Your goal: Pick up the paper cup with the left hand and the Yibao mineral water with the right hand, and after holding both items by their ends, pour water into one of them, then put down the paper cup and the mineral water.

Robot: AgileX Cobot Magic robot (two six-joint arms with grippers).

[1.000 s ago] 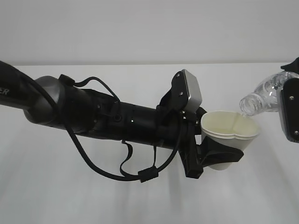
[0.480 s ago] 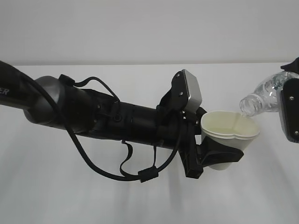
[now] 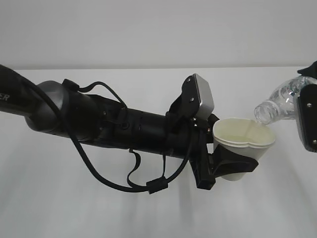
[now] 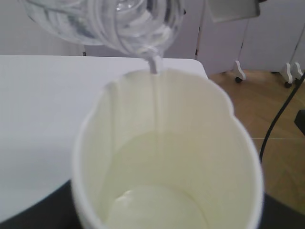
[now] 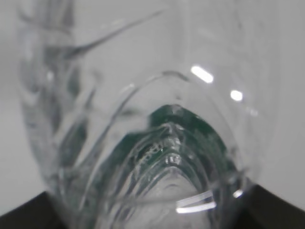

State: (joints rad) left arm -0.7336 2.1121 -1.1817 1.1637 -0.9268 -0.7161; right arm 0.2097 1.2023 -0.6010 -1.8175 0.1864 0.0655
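Note:
My left gripper [image 3: 233, 166] is shut on the white paper cup [image 3: 242, 141] and holds it above the table, rim squeezed out of round. In the left wrist view the cup [image 4: 167, 157] fills the frame with water pooled in its cream inside. My right gripper [image 3: 309, 121] at the right edge is shut on the Yibao mineral water bottle [image 3: 277, 104], tilted mouth-down to the left over the cup's rim. A thin stream of water [image 4: 154, 71] runs from the bottle neck [image 4: 119, 24] into the cup. The right wrist view looks through the clear bottle [image 5: 152, 143]; its green label shows.
The white table [image 3: 74, 198] lies under both arms. The left arm [image 3: 99, 119] with its cables spans the left and middle of the exterior view. In the left wrist view a wooden floor and a black cable [image 4: 281, 114] lie beyond the table edge at right.

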